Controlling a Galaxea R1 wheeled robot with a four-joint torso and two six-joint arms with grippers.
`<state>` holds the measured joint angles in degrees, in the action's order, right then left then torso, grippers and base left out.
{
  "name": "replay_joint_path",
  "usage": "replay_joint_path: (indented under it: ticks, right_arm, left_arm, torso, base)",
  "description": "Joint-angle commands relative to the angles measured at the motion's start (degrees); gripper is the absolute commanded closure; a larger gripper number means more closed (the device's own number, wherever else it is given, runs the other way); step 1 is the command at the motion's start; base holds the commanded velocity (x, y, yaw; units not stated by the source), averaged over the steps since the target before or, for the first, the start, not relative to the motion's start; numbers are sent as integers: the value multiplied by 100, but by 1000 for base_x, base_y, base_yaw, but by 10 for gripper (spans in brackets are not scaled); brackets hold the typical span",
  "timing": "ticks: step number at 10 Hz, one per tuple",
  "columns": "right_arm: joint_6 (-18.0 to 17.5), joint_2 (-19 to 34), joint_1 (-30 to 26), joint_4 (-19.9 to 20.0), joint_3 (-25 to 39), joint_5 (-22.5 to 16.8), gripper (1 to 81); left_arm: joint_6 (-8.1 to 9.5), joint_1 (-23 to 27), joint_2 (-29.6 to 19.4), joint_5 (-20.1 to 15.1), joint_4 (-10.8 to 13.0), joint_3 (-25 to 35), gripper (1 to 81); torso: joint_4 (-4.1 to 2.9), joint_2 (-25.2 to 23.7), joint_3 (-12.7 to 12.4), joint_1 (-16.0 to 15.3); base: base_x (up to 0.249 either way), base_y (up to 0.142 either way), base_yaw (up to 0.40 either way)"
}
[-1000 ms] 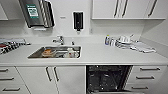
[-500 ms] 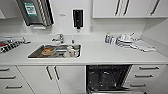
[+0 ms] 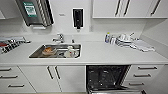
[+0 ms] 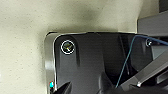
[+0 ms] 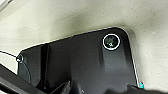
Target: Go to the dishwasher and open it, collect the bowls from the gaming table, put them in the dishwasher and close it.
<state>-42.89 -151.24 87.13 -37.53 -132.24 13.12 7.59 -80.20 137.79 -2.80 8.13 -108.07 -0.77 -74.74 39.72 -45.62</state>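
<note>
The dishwasher (image 3: 107, 78) stands open under the white counter, to the right of the sink. Its dark inside with racks shows, and its steel-grey door (image 3: 112, 91) is folded down towards me. The gaming table and the bowls are out of view. Dark parts of my left gripper (image 4: 83, 87) hang over the robot's own dark plate and the pale floor in the left wrist view. My right gripper (image 5: 100, 88) hangs the same way in the right wrist view.
A steel sink (image 3: 37, 53) left of the dishwasher holds an orange-brown dish (image 3: 49, 50) and white crockery (image 3: 70, 52). Stacked dishes (image 3: 125, 39) and a cloth (image 3: 142, 45) sit at the counter's right. White drawers (image 3: 145, 75) flank the dishwasher, and wall cupboards (image 3: 130, 8) hang above.
</note>
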Motion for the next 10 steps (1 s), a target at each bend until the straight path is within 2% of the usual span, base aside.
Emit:
replay_joint_path:
  ticks: [1,10]
  right_arm:
    - [8,-233,-85,-87,-510,-178,10]
    - [0,-972,-147,-96,-1627,-266,10]
  left_arm:
    - [5,87,38,-327,-48,-205,10]
    - [5,-61,838,-335,-48,-1303,10]
  torso:
    - [0,566,-351,365]
    - [0,2385,-1755,1554]
  base:
    - [0,0,0]
    - [0,0,0]
